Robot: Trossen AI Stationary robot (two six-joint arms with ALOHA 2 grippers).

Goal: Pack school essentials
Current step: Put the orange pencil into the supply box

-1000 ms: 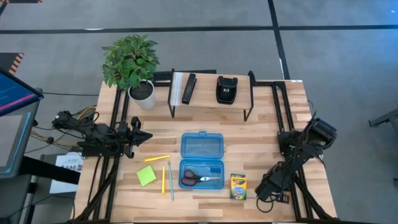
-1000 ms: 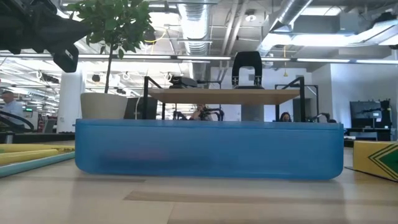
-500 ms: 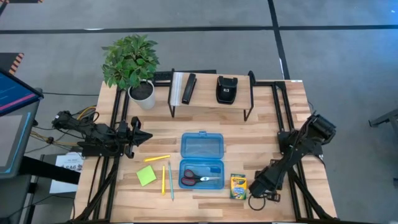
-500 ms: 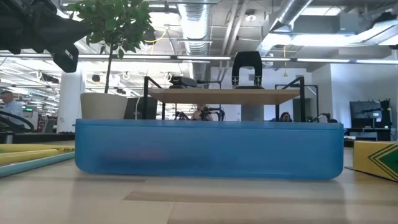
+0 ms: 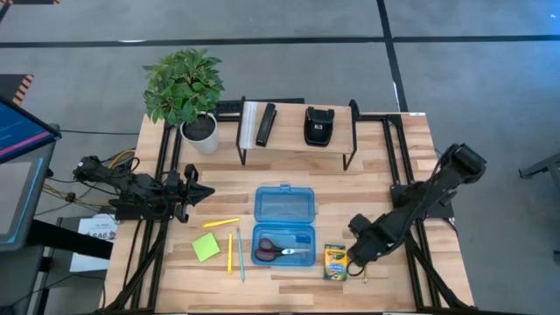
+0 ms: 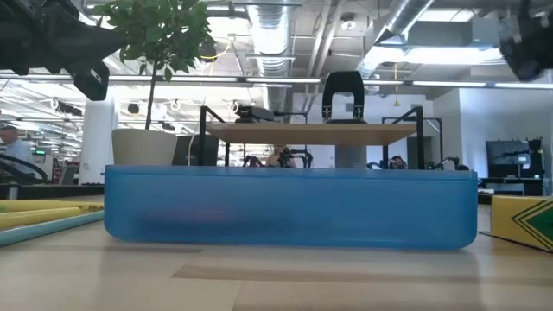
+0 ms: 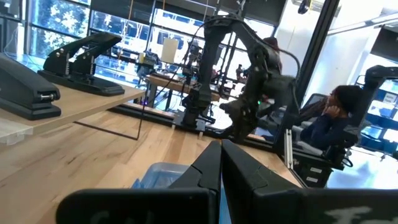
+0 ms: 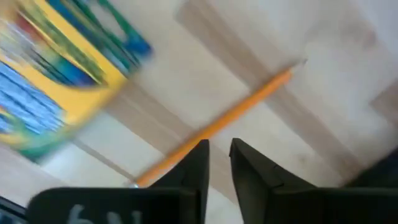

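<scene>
The open blue case [image 5: 283, 226] lies mid-table, and the red-handled scissors [image 5: 283, 253] lie in its near half. Left of it on the wood are the lime sticky-note pad [image 5: 206, 247] and thin pencils [image 5: 231, 252]. The crayon box [image 5: 335, 262] lies flat to the right of the case. My right gripper [image 5: 352, 259] hovers just right of that box, narrowly open; its wrist view shows the crayon box [image 8: 56, 81] and an orange pencil [image 8: 236, 109] on the table below. My left gripper [image 5: 199, 191] waits shut at the left side. The blue eraser lies in the case just beyond the scissors.
A potted plant [image 5: 185, 92] stands at the far left corner. A raised shelf [image 5: 297, 144] along the far edge carries two black stapler-like objects [image 5: 265, 124] [image 5: 317, 124]. Bare wood lies between shelf and case. People sit in the room beyond the table.
My right arm has stretched out from the table's near right corner, carrying its gripper leftward toward the crayon box. It now shows at the top right of the low view. The things on the table have stayed where they were.
</scene>
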